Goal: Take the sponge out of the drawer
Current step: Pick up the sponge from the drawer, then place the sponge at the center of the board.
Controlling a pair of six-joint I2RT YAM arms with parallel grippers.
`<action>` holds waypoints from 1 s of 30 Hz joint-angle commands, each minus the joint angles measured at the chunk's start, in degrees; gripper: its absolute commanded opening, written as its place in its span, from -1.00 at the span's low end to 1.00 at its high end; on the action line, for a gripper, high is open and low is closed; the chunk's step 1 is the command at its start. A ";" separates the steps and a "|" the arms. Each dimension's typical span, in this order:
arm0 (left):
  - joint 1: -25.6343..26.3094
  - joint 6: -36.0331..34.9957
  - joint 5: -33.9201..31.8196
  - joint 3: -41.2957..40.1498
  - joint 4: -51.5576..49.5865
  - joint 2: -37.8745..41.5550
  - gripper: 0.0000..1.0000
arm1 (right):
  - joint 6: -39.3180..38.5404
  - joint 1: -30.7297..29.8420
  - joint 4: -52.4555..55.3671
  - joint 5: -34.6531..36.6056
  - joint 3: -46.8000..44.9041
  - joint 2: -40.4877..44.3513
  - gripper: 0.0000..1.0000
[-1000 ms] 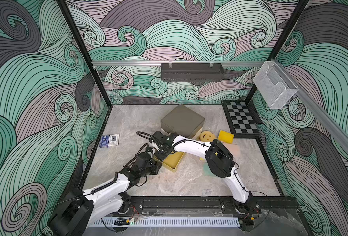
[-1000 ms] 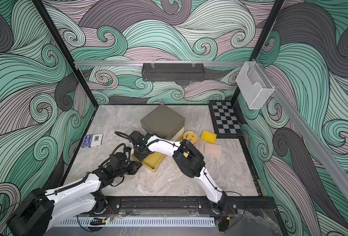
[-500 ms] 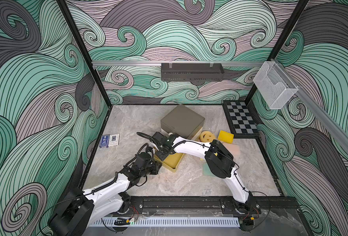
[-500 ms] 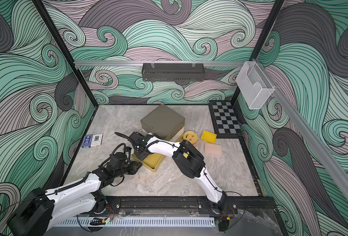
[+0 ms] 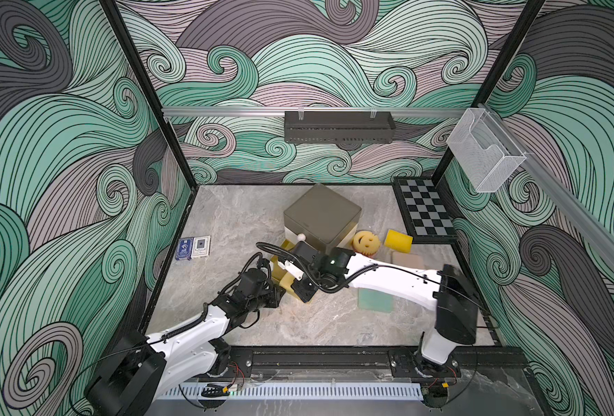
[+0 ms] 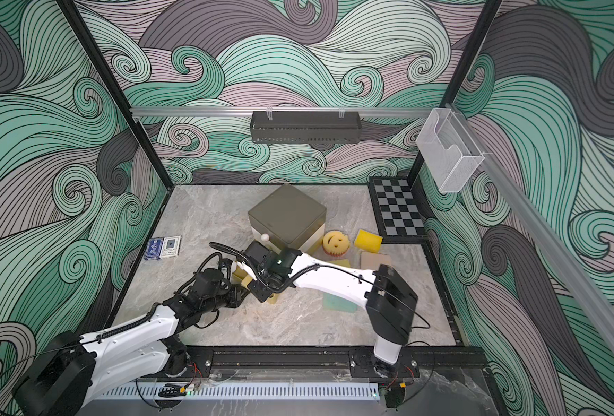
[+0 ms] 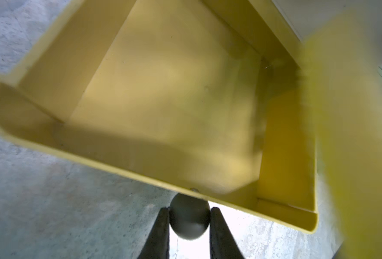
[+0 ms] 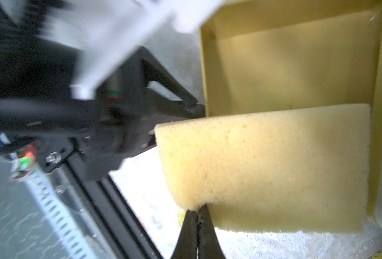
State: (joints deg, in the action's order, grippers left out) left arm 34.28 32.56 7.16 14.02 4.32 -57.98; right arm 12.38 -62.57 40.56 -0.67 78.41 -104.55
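Pinched pale yellow rectangular foam sponge (image 8: 275, 168) by its edge with right end effector (image 8: 198, 212), just above yellow plastic drawer (image 8: 297, 67); clamped grey round knob (image 7: 188, 223) with left end effector (image 7: 189, 212).

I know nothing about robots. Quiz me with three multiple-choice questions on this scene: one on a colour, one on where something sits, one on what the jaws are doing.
1. What colour is the open drawer? A. Red. B. Yellow. C. Blue.
2. Where is the smiley-face sponge? A. On the table beside the grey-topped cabinet. B. Inside the drawer. C. On the checkerboard.
3. What are the right arm's jaws doing? A. Standing wide open. B. Gripping the drawer knob. C. Shut on the edge of a pale yellow sponge.

Answers: B, the left wrist view shows yellow walls and floor; A, both top views show it next to the cabinet; C, the right wrist view shows them pinching the sponge's edge.
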 commanded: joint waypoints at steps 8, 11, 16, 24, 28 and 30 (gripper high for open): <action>0.43 -1.09 1.10 1.72 2.63 0.22 -0.65 | 17.60 -1.96 0.48 3.35 -17.14 24.03 -1.00; 0.43 -1.18 1.36 1.86 2.80 -0.11 -0.65 | 21.75 -0.27 0.16 2.74 -23.39 26.28 -1.00; 0.43 -1.05 1.33 1.98 2.45 0.12 -0.64 | 24.00 1.61 -4.54 0.69 -27.92 20.77 -1.00; 0.43 -1.17 -0.02 1.79 -0.52 3.52 -0.65 | 28.66 6.01 -7.62 0.82 -29.68 10.64 -1.00; 0.43 -1.27 -0.13 1.80 -0.63 3.36 -0.64 | 33.24 8.53 -8.41 0.79 -34.88 12.10 -1.00; 0.43 -1.27 -0.06 1.88 -0.21 2.72 -0.65 | 35.86 9.75 -8.45 1.70 -38.03 14.72 -1.00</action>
State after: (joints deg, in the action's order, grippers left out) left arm 34.33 32.03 6.57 14.04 3.03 -54.96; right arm 42.11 -54.22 33.69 -0.10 42.98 -92.25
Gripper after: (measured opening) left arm 0.178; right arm 0.047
